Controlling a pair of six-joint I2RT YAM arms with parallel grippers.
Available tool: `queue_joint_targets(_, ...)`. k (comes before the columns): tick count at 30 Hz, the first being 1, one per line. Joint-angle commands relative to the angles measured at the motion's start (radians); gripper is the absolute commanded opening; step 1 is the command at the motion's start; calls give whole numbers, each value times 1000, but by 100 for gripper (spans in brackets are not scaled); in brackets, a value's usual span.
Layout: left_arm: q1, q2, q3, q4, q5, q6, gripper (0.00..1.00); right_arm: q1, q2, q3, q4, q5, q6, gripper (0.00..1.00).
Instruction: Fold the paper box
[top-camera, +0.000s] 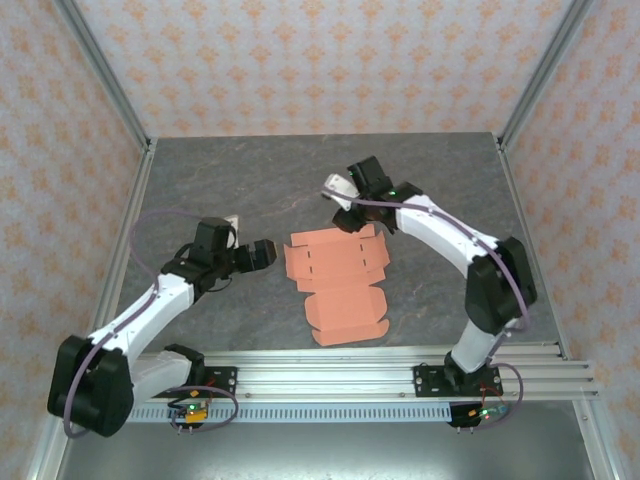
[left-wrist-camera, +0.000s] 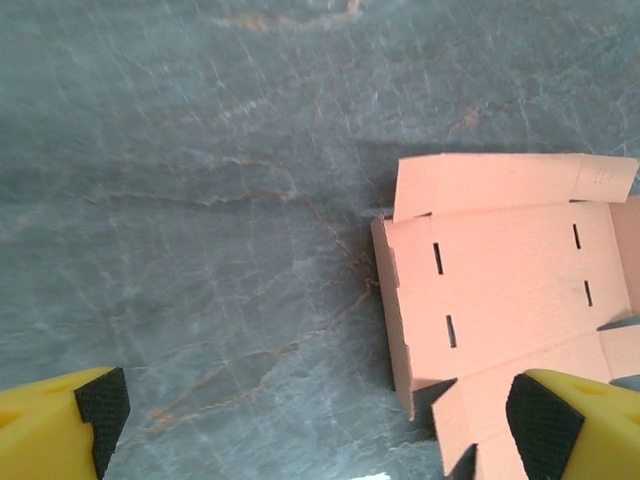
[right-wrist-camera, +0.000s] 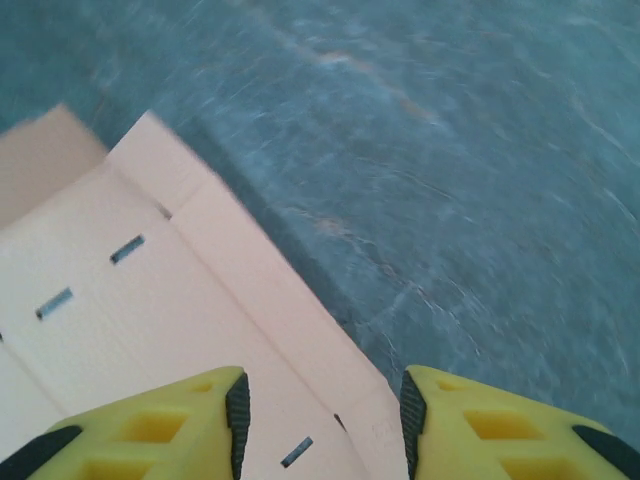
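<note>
Even bright light; right-wrist motion blur

Left arm: elbow bent, forearm reaching toward the left edge of the salmon-orange flat card paper box (top-camera: 335, 262).
Left gripper (left-wrist-camera: 320, 410): jaws spread wide, beside that edge.
Right arm: arched over from the paper box's right.
Right gripper (right-wrist-camera: 320, 420): jaws parted above its far-right edge.

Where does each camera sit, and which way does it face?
Top external: above and behind, looking down at table, left arm, right arm, paper box.
Left wrist: on left arm, facing down past open left gripper at the box's edge.
Right wrist: facing down, right gripper over a box flap.
Shared: the paper box.
</note>
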Motion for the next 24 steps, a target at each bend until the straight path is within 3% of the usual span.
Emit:
queue_joint_targets(1,4,91,29,78,123,-57,99,-31,-82,-79,150,145,605,46)
queue_joint_targets(4,2,195,74,57,182,-55,95,-74,-83,-77,0,273,1022,47)
queue_joint_targets(7,-6,272,116,13,193,-40,88,-136,-27,-42,-159,152,1269,49)
queue_joint_targets(8,-12,289,128,3,190,-32,85,-153,-12,-51,-151,68,1318,49)
queue_joint_targets(10,-36,325,154,-6,184,-18,79,-164,-20,-152,41,-100,1402,52)
queue_joint_targets(13,-81,356,184,-11,141,-8,75,-161,-20,-208,121,-111,1499,56)
queue_joint_targets(17,-124,408,214,-33,46,-3,65,-138,9,-164,89,-95,1469,56)
queue_joint_targets(20,-130,446,219,-19,27,-19,47,-110,9,-128,54,-60,1459,56)
queue_joint_targets(24,-134,442,215,17,29,-13,13,-108,20,-93,-48,-60,1650,57)
